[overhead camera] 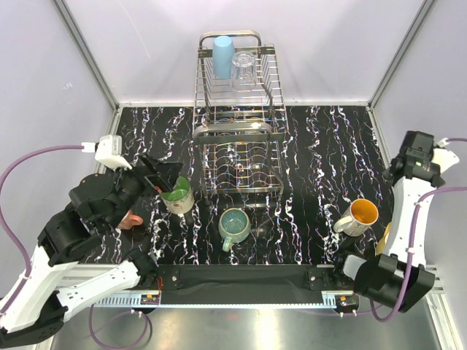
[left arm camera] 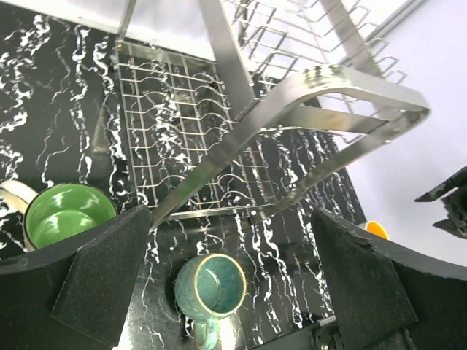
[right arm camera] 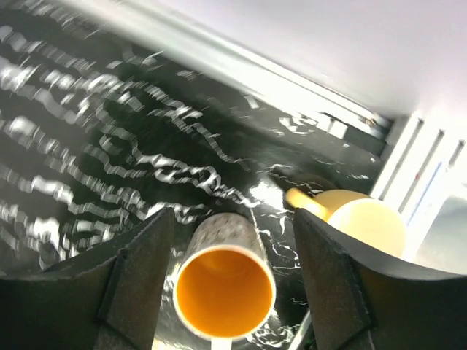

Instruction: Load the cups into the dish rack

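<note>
The dish rack (overhead camera: pixel 237 124) stands at the back centre, with a light blue tumbler (overhead camera: pixel 222 56) and a clear glass (overhead camera: pixel 244 71) on its upper shelf. On the table are a cream mug with green inside (overhead camera: pixel 176 195), a teal-green mug (overhead camera: pixel 234 225), an orange-lined mug (overhead camera: pixel 357 216) and a salmon-pink cup (overhead camera: pixel 133 219) half hidden under the left arm. My left gripper (overhead camera: pixel 164 177) hangs open over the green-lined mug; its view shows the teal mug (left arm camera: pixel 211 286) between the fingers, far below. My right gripper (right arm camera: pixel 232 222) is open, with the orange-lined mug (right arm camera: pixel 225 292) below its jaws, untouched.
A pale yellow cup (right arm camera: pixel 365 222) lies just right of the orange-lined mug, near the table's right edge (overhead camera: pixel 384 232). The rack's chrome handle (left arm camera: pixel 343 87) juts out close in front of the left gripper. Walls close off the table at the back and sides.
</note>
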